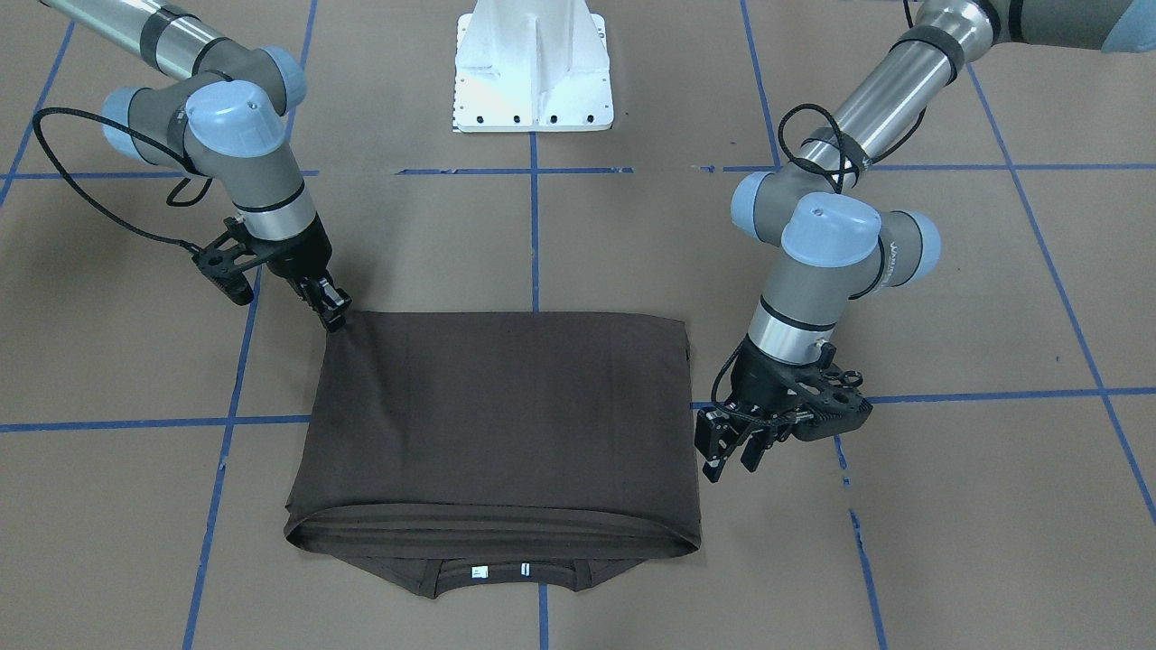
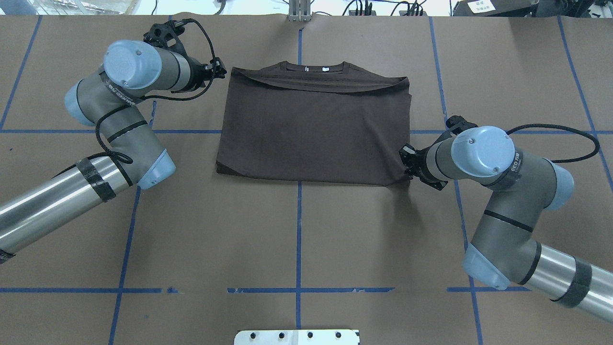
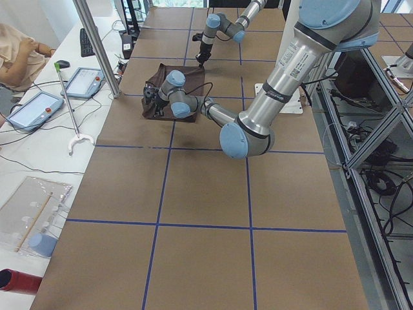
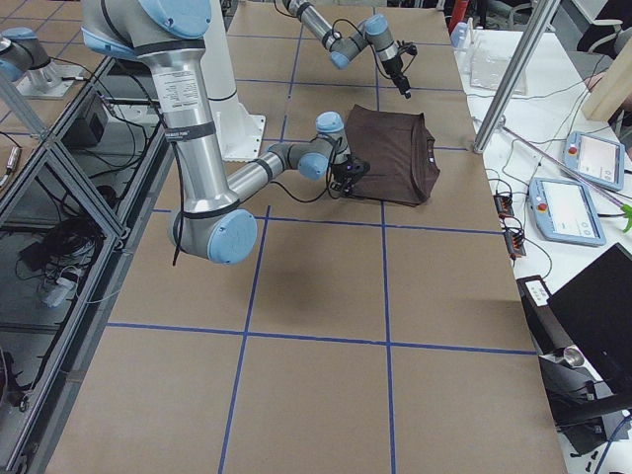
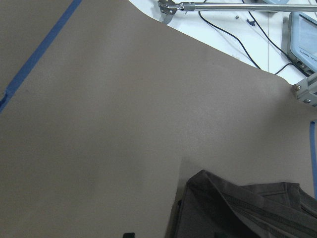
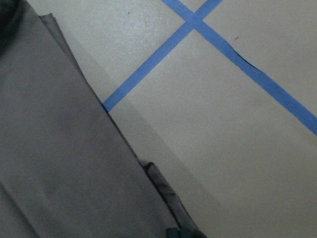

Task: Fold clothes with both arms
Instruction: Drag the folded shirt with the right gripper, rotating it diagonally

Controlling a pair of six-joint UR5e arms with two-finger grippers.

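Note:
The dark brown T-shirt (image 1: 497, 424) lies folded into a flat rectangle on the brown table, its collar and white neck labels (image 1: 501, 570) at the end far from the robot. It also shows in the overhead view (image 2: 311, 129). My right gripper (image 1: 335, 311) is low at the shirt's near corner on my right side, and its fingers look shut on the fabric, which rises to a point there. My left gripper (image 1: 733, 454) is open and empty, just beside the shirt's far edge on my left side and not touching it. The left wrist view shows mostly bare table, with that shirt corner (image 5: 237, 208) at the bottom.
The white pedestal base (image 1: 533, 68) stands at the robot's side of the table. Blue tape lines (image 2: 299, 225) cross the brown surface. Beyond the far edge are a metal pole (image 3: 97, 45), tablets (image 3: 84, 81) and a seated person (image 3: 19, 51).

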